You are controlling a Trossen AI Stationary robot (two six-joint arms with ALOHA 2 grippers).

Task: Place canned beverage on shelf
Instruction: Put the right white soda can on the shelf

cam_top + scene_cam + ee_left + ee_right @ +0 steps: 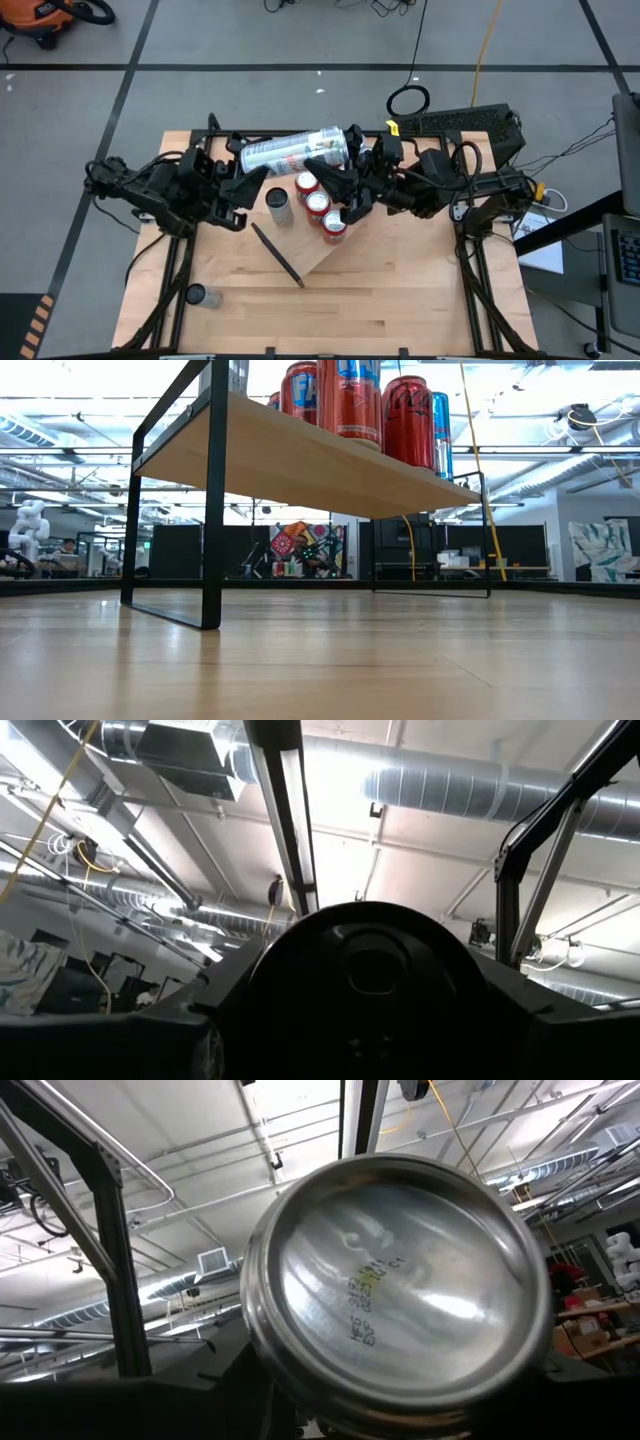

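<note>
A big silver can (290, 150) with green print is raised high above the table's far side, lying roughly level between my two arms. My right gripper (335, 168) is at its right end; the right wrist view fills with the can's silver bottom (395, 1285). My left gripper (250, 182) is at its left end; the left wrist view shows a dark round end (365, 970) close up. The shelf (300, 465) stands on its black brackets, with red cans (350, 400) and a blue can (441, 430) on top. They also show in the high view (318, 203). My right gripper holds the silver can near its bottom end (300, 1380), with that bottom facing the wrist camera. The can is lifted clear of the table and the shelf, lying about level. The fingers themselves are hidden behind the can's rim.
A dark can (278, 205) stands beside the red ones on the shelf. A small can (195, 295) stands alone near the table's near left corner. The shelf's black bracket (278, 255) crosses mid-table. Bare wood (400, 290) lies toward the near right.
</note>
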